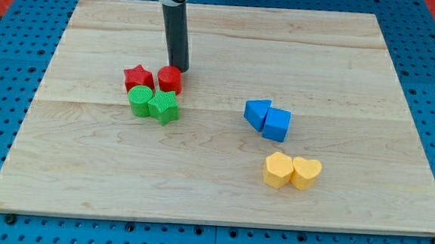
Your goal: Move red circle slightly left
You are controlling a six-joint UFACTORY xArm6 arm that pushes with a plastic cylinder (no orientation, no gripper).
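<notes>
A pale wooden board lies on a blue perforated table, evenly lit.

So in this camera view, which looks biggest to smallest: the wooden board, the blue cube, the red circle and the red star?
1. Wooden board, by far the largest.
2. Blue cube.
3. Red circle and red star: they look about alike, so I won't rank them.
The cube sits nearer the view's bottom, which may flatter its size.
</notes>
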